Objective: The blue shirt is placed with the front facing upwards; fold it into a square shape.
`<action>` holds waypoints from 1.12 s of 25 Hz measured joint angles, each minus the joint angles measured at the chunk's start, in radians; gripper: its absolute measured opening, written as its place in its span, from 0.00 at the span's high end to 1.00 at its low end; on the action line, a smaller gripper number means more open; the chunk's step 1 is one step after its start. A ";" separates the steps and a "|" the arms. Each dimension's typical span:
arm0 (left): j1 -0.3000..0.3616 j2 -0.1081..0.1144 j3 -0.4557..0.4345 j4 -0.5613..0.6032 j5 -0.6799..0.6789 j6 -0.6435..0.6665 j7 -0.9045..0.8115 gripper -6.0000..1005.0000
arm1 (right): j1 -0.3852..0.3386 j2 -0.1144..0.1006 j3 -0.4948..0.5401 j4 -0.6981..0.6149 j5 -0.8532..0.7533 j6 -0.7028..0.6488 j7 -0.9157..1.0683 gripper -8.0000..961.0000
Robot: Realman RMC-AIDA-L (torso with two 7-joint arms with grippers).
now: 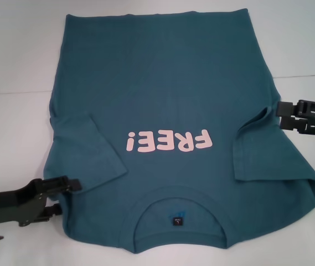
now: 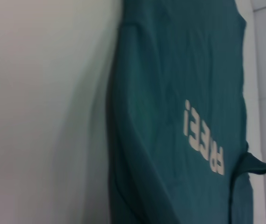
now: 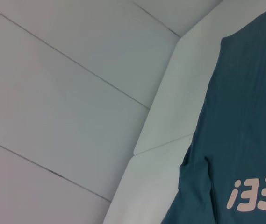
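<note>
The blue shirt (image 1: pixel 163 83) lies flat on the white table (image 1: pixel 13 66), front up, with the pink "FREE!" lettering (image 1: pixel 167 142) showing and the collar (image 1: pixel 178 221) nearest me. Both short sleeves are folded inward over the body. My left gripper (image 1: pixel 67 197) is open at the shirt's near left edge by the shoulder, its upper finger touching the cloth. My right gripper (image 1: pixel 280 115) is open at the right edge, beside the folded right sleeve (image 1: pixel 259 149). The left wrist view shows the shirt (image 2: pixel 170 93) lengthwise. The right wrist view shows the shirt (image 3: pixel 245 116) near the table edge.
Bare white table (image 2: pixel 39 116) runs along the shirt's left side. In the right wrist view the table's edge (image 3: pixel 170 112) shows, with tiled floor (image 3: pixel 53 93) beyond it. The shirt's hem (image 1: pixel 157 16) reaches close to the far side of the table.
</note>
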State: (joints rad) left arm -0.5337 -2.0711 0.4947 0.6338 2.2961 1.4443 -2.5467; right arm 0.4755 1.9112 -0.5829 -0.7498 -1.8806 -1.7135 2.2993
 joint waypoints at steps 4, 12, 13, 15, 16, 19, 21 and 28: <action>0.005 0.002 -0.001 0.000 0.006 -0.025 -0.030 0.16 | 0.000 0.000 0.000 0.001 0.000 0.001 0.000 0.07; 0.027 0.005 -0.012 0.006 0.004 -0.038 -0.040 0.16 | 0.004 -0.003 0.000 0.009 0.002 0.002 0.000 0.07; 0.027 0.005 -0.013 0.006 0.003 -0.039 -0.040 0.16 | 0.004 -0.003 0.000 0.009 0.002 0.002 0.000 0.07; 0.026 0.006 -0.014 0.006 0.002 -0.045 -0.041 0.16 | 0.005 -0.003 0.000 0.009 0.002 0.002 0.000 0.07; 0.026 0.007 -0.014 0.006 0.002 -0.050 -0.046 0.17 | 0.005 -0.003 0.000 0.009 0.002 0.002 0.000 0.07; 0.022 0.007 -0.008 0.003 0.008 -0.061 -0.059 0.18 | 0.001 -0.003 0.000 0.009 0.002 0.002 0.000 0.07; 0.021 0.007 -0.010 0.001 0.009 -0.063 -0.060 0.19 | 0.001 -0.004 0.001 0.009 0.003 0.001 0.000 0.07; 0.025 0.009 -0.017 0.001 0.008 -0.068 -0.065 0.34 | 0.000 -0.005 0.005 0.009 0.004 0.001 -0.001 0.07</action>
State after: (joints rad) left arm -0.5091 -2.0621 0.4773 0.6352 2.3036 1.3761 -2.6112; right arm 0.4753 1.9063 -0.5779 -0.7409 -1.8766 -1.7125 2.2979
